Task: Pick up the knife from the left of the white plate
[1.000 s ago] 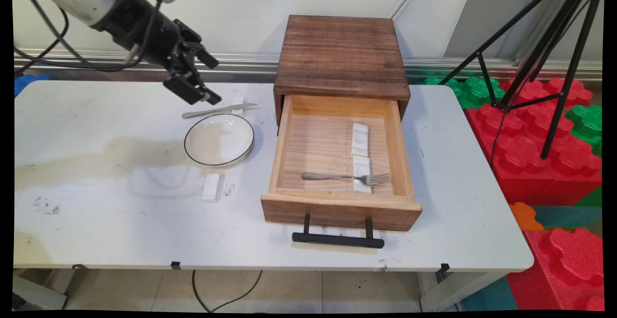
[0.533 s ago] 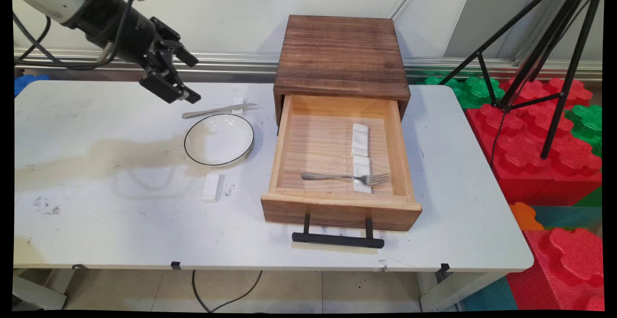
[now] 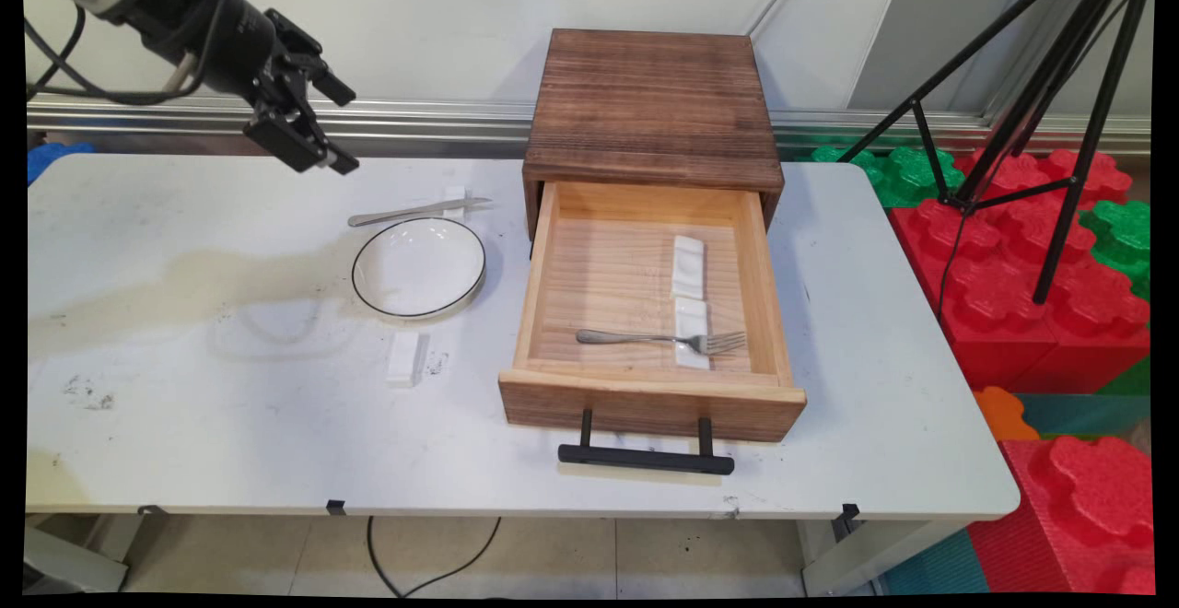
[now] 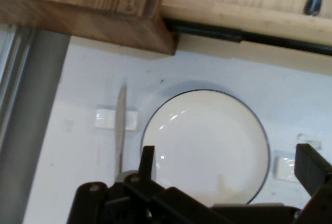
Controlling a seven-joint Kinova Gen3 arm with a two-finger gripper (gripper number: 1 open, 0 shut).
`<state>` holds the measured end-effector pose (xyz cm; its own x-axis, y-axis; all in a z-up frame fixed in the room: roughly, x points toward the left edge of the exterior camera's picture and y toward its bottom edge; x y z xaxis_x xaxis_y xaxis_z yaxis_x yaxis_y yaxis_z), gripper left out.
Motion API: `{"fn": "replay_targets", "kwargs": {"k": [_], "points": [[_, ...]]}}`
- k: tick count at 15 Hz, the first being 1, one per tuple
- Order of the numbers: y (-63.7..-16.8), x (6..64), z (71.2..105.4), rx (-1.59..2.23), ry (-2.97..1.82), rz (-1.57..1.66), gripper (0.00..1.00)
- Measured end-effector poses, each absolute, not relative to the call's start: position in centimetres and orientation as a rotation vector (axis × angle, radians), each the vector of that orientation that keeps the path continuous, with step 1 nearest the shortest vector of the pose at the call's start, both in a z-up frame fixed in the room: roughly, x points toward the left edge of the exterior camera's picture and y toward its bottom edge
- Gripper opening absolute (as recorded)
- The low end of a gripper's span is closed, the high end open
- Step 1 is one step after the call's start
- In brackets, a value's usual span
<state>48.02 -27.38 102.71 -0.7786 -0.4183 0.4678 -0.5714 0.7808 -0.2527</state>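
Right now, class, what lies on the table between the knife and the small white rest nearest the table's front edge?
The white plate with a dark rim lies between the knife and that white rest, touching neither. The main view shows this.

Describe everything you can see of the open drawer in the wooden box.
The drawer is pale, light-grained wood, with a darker front panel carrying a black bar handle on two posts. It is pulled well out of the dark wooden cabinet toward the table's near edge. Inside, a metal fork lies crosswise, tines to the right, resting on one of two white rests set end to end. The cabinet stands on the white table.
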Motion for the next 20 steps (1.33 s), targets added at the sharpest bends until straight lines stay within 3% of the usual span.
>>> {"fn": "replay_targets", "kwargs": {"k": [12,20], "points": [[-35.3,52.7,103.8,0.79,-2.676,0.617,1.0],[-41.1,56.4,100.6,0.75,-2.799,0.569,1.0]]}}
